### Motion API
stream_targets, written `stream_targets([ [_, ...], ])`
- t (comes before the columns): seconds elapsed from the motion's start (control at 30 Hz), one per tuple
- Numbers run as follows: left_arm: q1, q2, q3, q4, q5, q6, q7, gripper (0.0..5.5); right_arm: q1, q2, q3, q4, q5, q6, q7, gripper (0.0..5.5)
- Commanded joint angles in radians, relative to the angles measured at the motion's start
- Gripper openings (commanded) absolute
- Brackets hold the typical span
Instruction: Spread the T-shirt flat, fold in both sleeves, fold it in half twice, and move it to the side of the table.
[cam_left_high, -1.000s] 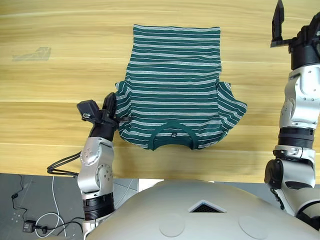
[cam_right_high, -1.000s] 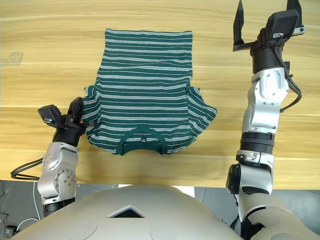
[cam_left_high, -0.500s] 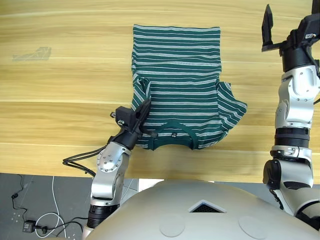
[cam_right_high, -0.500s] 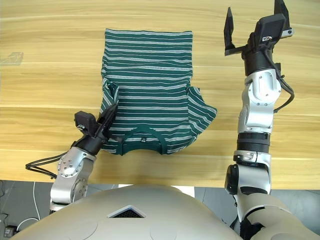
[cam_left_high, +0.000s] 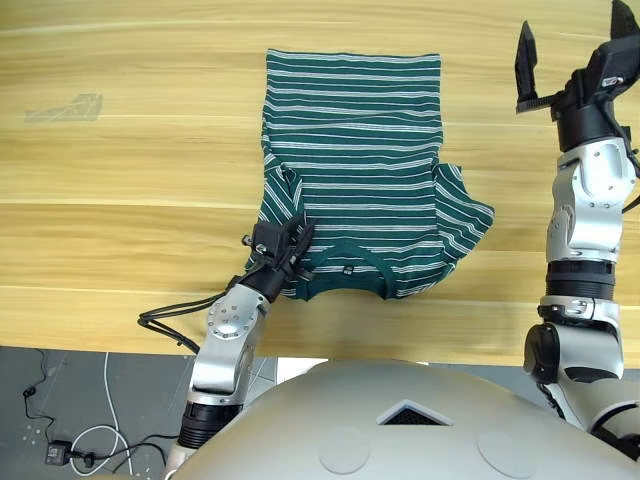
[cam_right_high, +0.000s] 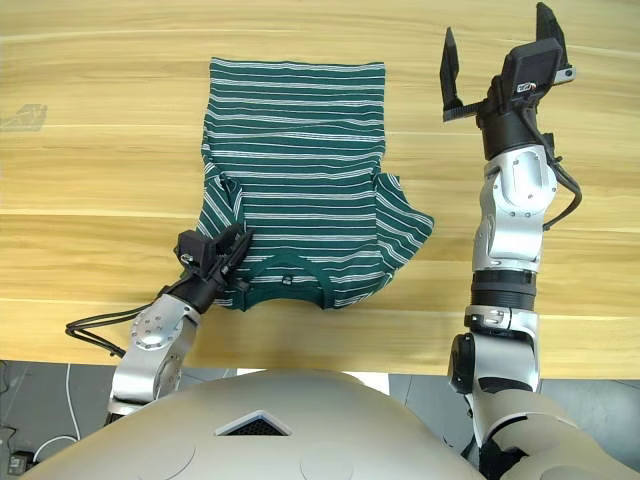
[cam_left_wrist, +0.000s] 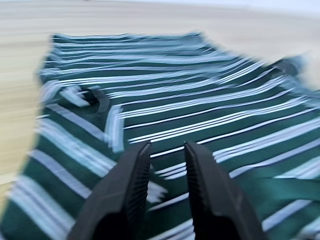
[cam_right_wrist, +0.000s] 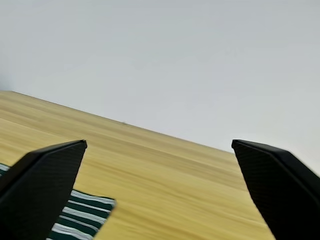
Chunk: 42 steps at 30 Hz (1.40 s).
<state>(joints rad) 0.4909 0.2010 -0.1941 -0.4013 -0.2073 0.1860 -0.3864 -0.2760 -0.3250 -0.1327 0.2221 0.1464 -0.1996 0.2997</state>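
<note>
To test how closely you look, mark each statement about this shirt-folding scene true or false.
1. The sleeve on the robot's left lies folded over the shirt. True.
2. Both sleeves are folded in. False: the sleeve on the robot's right sticks out sideways.
3. The right gripper has its fingers spread wide, holding nothing. True.
4. The shirt is folded in half. False: it lies full length, collar nearest the robot.

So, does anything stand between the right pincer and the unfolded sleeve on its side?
Nothing visible does. The right pincer is open over the bare table, to the right of the T-shirt. Only wood lies between it and the sleeve.
</note>
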Motion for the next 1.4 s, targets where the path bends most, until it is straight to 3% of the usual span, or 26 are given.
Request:
stream_targets([
  [0.03,0.047,0.042,-0.037,-0.088,-0.091,-0.054,-0.117,1.52,0.064,0.008,-0.030,-0.110,0.185,0.157,0.106,5.40],
  [0.23,0.067,0.085,0.010,-0.183,-0.191,-0.071,-0.171,1.52,0.241,-0.031,-0.185,-0.311,0.617,0.538,0.206,5.40],
  [0.3,0.058,0.104,0.084,-0.204,-0.206,-0.091,-0.165,1.52,0.308,-0.052,-0.221,-0.348,0.671,0.619,0.201,5.40],
  [0.43,-0.029,0.069,0.349,-0.169,-0.279,-0.092,0.001,1.52,0.406,-0.088,-0.275,-0.397,0.751,0.770,0.168,5.40],
  [0.5,-0.029,0.057,0.421,-0.179,-0.308,-0.114,0.028,1.52,0.454,-0.149,-0.265,-0.378,0.751,0.837,0.239,5.40],
  [0.67,-0.007,0.044,0.422,-0.196,-0.304,-0.132,0.014,1.52,0.510,-0.243,-0.190,-0.312,0.680,0.891,0.378,5.40],
  [0.97,0.035,0.013,0.392,-0.248,-0.400,-0.158,-0.051,1.52,0.516,-0.265,-0.100,-0.247,0.576,0.860,0.517,5.40],
  [1.17,0.051,-0.013,0.395,-0.255,-0.499,-0.142,-0.052,1.55,0.484,-0.251,-0.069,-0.215,0.525,0.833,0.531,4.23],
  [1.4,0.067,-0.023,0.368,-0.234,-0.475,-0.162,-0.062,1.55,0.451,-0.236,-0.062,-0.185,0.480,0.790,0.525,3.11],
])
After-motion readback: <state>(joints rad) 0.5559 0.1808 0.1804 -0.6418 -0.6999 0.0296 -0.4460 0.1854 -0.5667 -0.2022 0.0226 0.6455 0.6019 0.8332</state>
